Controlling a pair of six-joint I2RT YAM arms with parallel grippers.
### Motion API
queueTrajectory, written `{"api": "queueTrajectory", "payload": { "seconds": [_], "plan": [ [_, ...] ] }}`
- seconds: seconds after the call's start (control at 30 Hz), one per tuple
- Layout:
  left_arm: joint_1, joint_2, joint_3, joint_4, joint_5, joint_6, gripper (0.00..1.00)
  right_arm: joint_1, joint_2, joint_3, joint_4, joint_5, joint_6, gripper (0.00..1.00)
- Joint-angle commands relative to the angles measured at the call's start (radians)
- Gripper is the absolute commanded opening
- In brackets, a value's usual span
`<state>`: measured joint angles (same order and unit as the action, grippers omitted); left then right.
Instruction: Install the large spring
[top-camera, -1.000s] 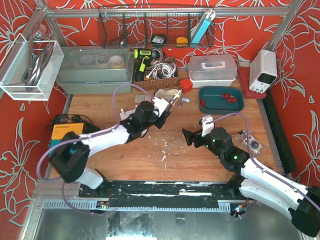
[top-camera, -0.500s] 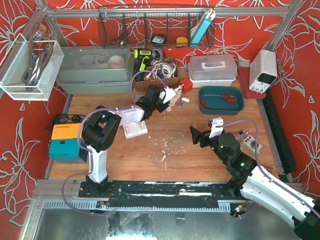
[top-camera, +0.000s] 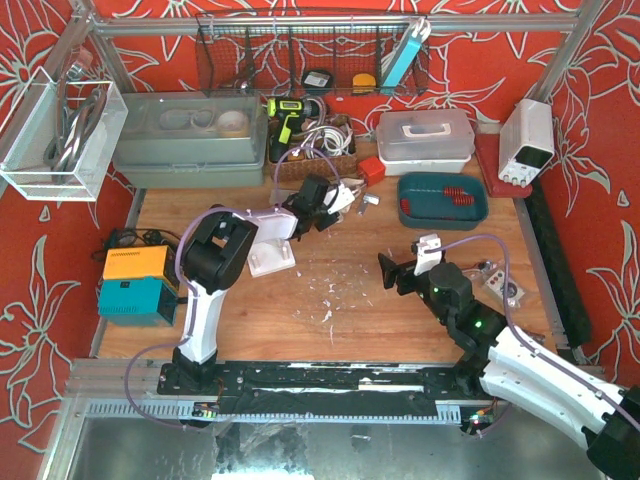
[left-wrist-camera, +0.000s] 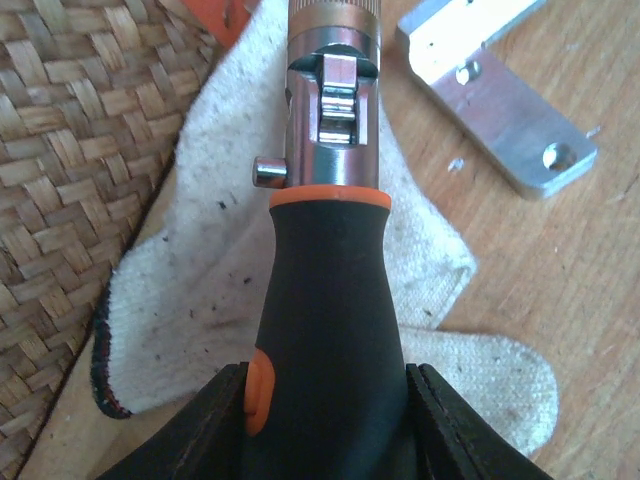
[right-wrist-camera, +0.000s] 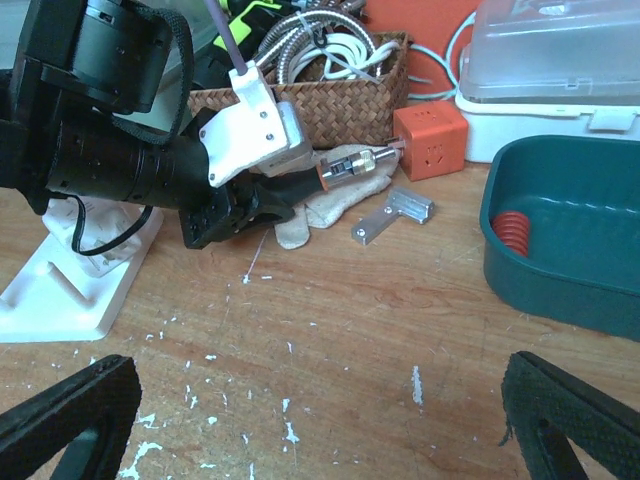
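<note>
Little of the install proper under way, judging by the layout: getting tools ready rather than fitting anything. Clamping the black driver handle (left-wrist-camera: 325, 320) tightly in the left end effector (left-wrist-camera: 325, 425), with the metal chuck pointing ahead of it over a white glove (left-wrist-camera: 200, 290), a wicker basket (left-wrist-camera: 60, 150) to its left and an aluminium bracket (left-wrist-camera: 500, 90) just ahead and to the right. Holding the right end effector (right-wrist-camera: 315, 420) spread wide and empty, raised over the surface (right-wrist-camera: 330, 300), well apart from the left one.

Leaving the large spring (right-wrist-camera: 512, 232), presumably one of the red coils, in the teal tray (right-wrist-camera: 600, 290), ahead and to the right of the right end effector. Next, probably: carrying the driver with the left arm while that empty end effector stays open outside the tray.

Showing the spring and the tray only in the right wrist and top views, an orange cube beyond the chuck in the left wrist view too. Showing the close grip on the handle most clearly in the left wrist view.
</note>
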<state>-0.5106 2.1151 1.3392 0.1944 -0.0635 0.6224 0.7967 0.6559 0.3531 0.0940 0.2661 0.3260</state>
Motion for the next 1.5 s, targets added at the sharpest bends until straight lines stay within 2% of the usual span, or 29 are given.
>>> {"api": "queueTrajectory", "payload": {
  "seconds": [0.0, 0.1, 0.37, 0.43, 0.53, 0.63, 0.83, 1.07, 1.23, 1.47],
  "plan": [
    [-0.002, -0.005, 0.042, 0.025, -0.002, 0.004, 0.46, 0.006, 0.012, 0.0, 0.01, 0.021, -0.005, 0.99],
    [-0.002, -0.016, 0.049, 0.018, -0.003, -0.014, 0.58, 0.005, 0.023, 0.005, 0.007, 0.019, -0.005, 0.99],
    [-0.013, -0.147, 0.013, 0.014, 0.01, -0.158, 0.73, 0.005, 0.017, 0.012, -0.007, 0.034, -0.004, 0.99],
    [-0.019, -0.205, -0.013, 0.024, -0.014, -0.243, 0.88, 0.006, 0.034, 0.022, -0.015, 0.047, 0.007, 0.99],
    [-0.023, -0.298, -0.053, 0.008, -0.027, -0.386, 1.0, 0.006, 0.083, 0.074, -0.074, 0.095, 0.053, 0.99],
    [-0.023, -0.389, -0.084, -0.051, -0.04, -0.519, 1.0, 0.005, 0.153, 0.173, -0.164, 0.094, 0.099, 0.99],
    [-0.007, -0.547, -0.142, -0.241, -0.022, -0.757, 1.0, 0.006, 0.275, 0.415, -0.385, -0.068, 0.077, 0.99],
    [0.091, -0.657, -0.308, -0.294, 0.045, -0.862, 1.0, 0.004, 0.352, 0.391, -0.23, -0.221, 0.014, 0.98],
    [0.161, -0.665, -0.386, -0.276, 0.063, -0.845, 0.85, 0.006, 0.411, 0.302, -0.13, -0.215, -0.015, 0.98],
    [0.178, -0.591, -0.378, -0.33, 0.026, -0.781, 0.77, 0.007, 0.443, 0.261, -0.082, -0.184, -0.032, 0.98]
  ]
}}
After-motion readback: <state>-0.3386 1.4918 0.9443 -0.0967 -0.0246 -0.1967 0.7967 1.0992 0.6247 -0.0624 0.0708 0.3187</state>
